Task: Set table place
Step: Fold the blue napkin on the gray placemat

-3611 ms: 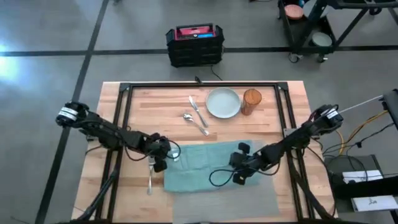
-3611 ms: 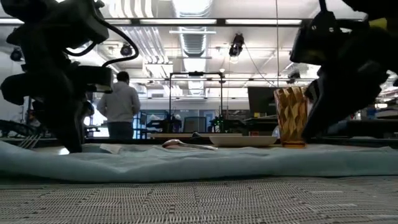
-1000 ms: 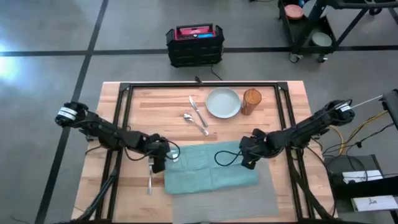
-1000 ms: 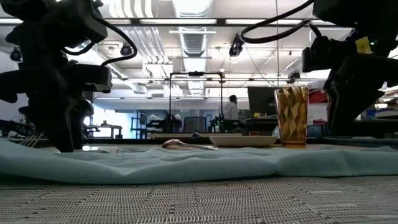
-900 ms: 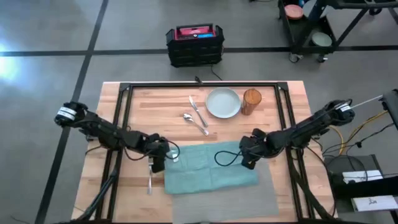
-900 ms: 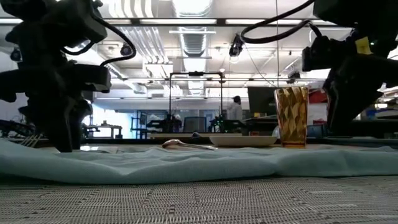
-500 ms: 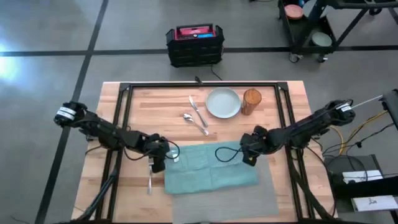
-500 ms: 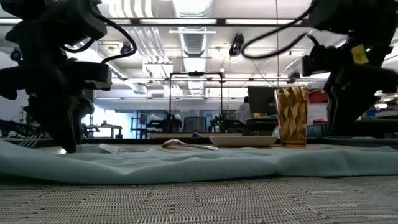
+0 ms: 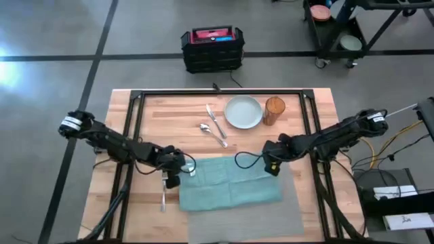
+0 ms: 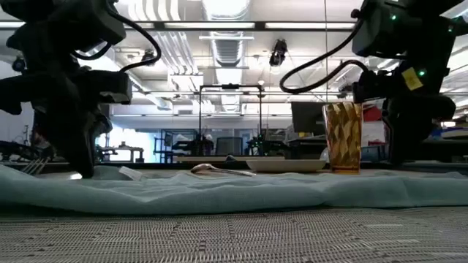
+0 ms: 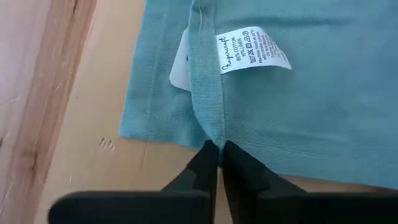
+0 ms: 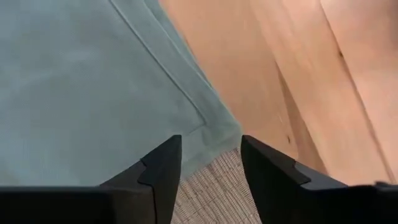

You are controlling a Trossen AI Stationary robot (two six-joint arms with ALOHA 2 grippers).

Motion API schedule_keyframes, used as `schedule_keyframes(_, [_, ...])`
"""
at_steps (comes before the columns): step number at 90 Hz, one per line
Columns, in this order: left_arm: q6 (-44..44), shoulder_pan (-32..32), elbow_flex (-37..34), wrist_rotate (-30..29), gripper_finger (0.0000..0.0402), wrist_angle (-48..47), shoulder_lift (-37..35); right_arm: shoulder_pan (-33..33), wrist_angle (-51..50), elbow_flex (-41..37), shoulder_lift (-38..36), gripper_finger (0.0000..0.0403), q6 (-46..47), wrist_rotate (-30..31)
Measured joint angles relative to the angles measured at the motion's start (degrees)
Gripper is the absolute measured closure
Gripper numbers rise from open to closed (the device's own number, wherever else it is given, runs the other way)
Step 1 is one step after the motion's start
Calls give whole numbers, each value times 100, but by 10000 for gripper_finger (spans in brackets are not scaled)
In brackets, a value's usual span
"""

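Observation:
The teal napkin (image 9: pixel 230 181) lies spread over the grey placemat (image 9: pixel 271 218) at the table's near middle, its left edge on bare wood. My left gripper (image 11: pixel 216 163) is at that left edge (image 9: pixel 172 179), shut on a raised ridge of the cloth beside a white label (image 11: pixel 252 50). My right gripper (image 12: pixel 208 162) stands open above the napkin's far right corner (image 12: pixel 227 134), touching nothing. A fork (image 9: pixel 163 198) lies left of the napkin. Knife (image 9: pixel 214 120), spoon (image 9: pixel 214 135), plate (image 9: pixel 243 112) and amber glass (image 9: pixel 274 110) stand farther back. My left gripper pinches a narrow raised fold of the napkin's hem (image 11: pixel 210 138) between its two shut fingers, near the cloth's left edge. The fingers lie along the ridge. The rest of the napkin stays flat on the table and placemat.
A black crate (image 9: pixel 212 47) sits on the floor beyond the table's far edge. A black metal frame (image 9: pixel 217 93) runs around the tabletop. Bare wood lies between the napkin and the cutlery and plate at the back.
My right gripper has gone toward the table's far edge, from over the napkin's right part to its far right corner, staying open. The napkin has kept its shape.

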Motion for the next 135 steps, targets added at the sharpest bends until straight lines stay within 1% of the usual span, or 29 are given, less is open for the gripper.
schedule_keyframes(14, [-212,0,371,0,397,-688,-232,0,-16,0,-192,277,-28,2])
schedule_keyframes(32, [106,20,645,-13,399,-858,-327,0,-16,0,-447,283,-125,44])
schedule_keyframes(40, [95,22,738,-236,400,-1065,-329,0,-27,-7,-495,279,-199,56])
schedule_keyframes(48, [-75,22,744,-573,401,-1233,-329,-34,-46,-85,-504,273,-235,215])
schedule_keyframes(55, [-261,28,731,-856,401,-1299,-325,-137,47,-159,-504,273,-247,71])
schedule_keyframes(61, [-352,28,722,-965,400,-1322,-303,-237,223,-241,-504,277,-252,-38])
schedule_keyframes(82, [-370,28,720,-1010,400,-1159,-261,-703,780,-643,-465,306,81,-168])
schedule_keyframes(95, [-366,28,719,-1010,401,-1165,-259,-893,1366,-833,-417,321,133,-682])
schedule_keyframes(119, [-360,28,715,-1010,401,-1145,-259,-890,1430,-866,-423,353,149,-727])
schedule_keyframes(135, [-322,28,713,-1010,401,-1128,-259,-890,1228,-837,-428,393,-31,-713])
